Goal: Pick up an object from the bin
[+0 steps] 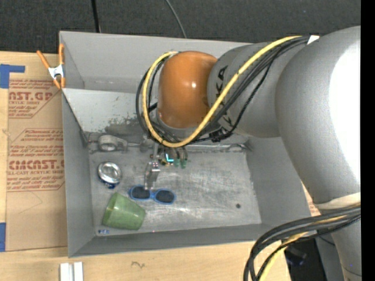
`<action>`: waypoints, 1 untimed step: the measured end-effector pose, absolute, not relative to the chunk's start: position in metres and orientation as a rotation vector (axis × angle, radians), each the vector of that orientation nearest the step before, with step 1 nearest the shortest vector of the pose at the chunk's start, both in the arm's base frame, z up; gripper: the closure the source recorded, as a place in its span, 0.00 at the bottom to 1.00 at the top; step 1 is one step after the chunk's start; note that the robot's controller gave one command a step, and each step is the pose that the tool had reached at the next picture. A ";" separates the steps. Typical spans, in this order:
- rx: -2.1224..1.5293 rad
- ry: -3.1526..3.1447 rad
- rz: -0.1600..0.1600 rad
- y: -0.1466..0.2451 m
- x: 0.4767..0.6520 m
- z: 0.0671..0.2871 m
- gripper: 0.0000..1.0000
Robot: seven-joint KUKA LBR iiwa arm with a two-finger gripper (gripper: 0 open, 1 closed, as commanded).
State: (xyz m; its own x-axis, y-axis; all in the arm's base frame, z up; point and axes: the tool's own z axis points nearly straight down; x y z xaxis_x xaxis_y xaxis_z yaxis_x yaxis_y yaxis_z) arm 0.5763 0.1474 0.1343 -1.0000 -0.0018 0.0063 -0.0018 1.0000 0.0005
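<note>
My fingers point(152, 181), grip state indeterminate to me, hang just above the blue sunglasses point(153, 195); their long axis parallels the bin point(176, 239)'s near edge.

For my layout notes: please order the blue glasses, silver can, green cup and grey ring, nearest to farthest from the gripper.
1. The blue glasses, just below the gripper in the view.
2. The silver can, to its left, and the green cup, lower left: too close to call.
3. The grey ring, upper left.
</note>
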 end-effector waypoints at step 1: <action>0.153 -3.147 -0.004 0.143 0.520 0.071 0.00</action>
State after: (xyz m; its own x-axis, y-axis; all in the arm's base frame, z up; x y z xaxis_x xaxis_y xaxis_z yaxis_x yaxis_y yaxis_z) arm 0.5196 0.1428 0.0713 -0.9952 -0.0970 -0.0089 -0.0970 0.9953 0.0018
